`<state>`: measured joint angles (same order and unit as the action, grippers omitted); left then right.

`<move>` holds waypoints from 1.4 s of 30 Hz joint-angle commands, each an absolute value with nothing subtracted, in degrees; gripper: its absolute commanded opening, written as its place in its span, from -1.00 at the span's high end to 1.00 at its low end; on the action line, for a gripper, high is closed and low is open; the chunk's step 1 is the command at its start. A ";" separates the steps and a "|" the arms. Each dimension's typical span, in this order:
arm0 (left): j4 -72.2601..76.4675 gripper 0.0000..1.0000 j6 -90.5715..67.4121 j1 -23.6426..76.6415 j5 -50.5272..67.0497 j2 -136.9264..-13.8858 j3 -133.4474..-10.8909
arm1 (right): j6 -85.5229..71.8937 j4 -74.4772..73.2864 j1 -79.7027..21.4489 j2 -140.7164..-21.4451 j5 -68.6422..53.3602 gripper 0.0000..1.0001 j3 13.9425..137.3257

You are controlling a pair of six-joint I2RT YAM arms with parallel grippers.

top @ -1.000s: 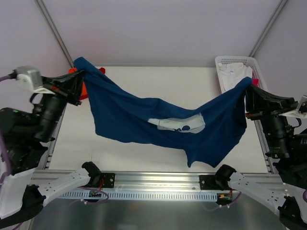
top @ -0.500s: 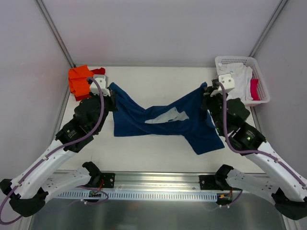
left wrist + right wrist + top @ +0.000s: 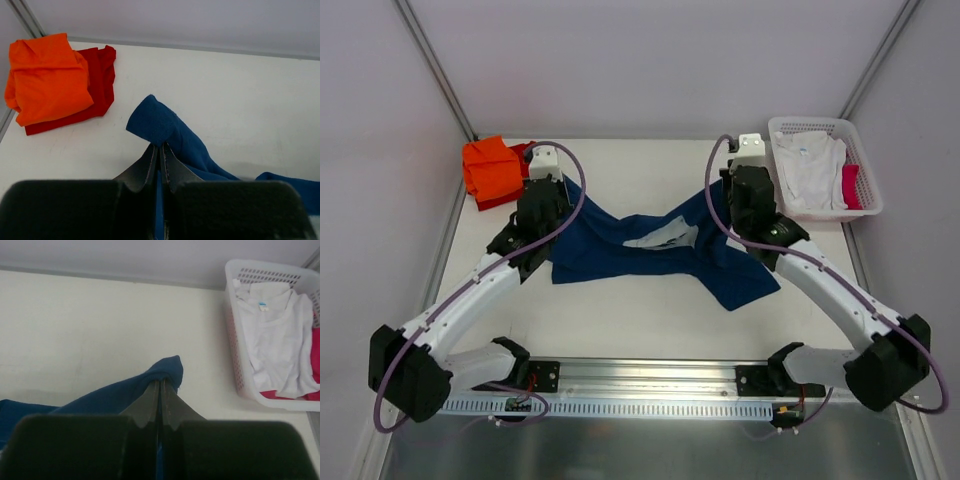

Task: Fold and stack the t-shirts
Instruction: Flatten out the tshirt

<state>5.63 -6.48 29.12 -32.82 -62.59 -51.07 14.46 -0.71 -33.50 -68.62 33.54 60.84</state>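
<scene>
Pinching navy t-shirt [image 3: 610,258] ends, left gripper [image 3: 159,148] and right gripper [image 3: 160,384] closed

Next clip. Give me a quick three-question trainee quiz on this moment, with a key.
1. True or false: the left gripper and the right gripper are each shut on the navy t-shirt.
2. The orange t-shirt lies: A) under the navy t-shirt; B) partly on the red t-shirt; C) in the left gripper.
3. Which garment lies uppermost in the white lattice basket?
Key: 1 true; 2 B; 3 the white t-shirt.
</scene>
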 commanded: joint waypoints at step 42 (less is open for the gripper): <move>5.81 -0.95 -18.18 20.12 -26.80 -75.08 -48.81 | 2.11 -11.41 -27.77 -76.57 27.68 -0.48 59.34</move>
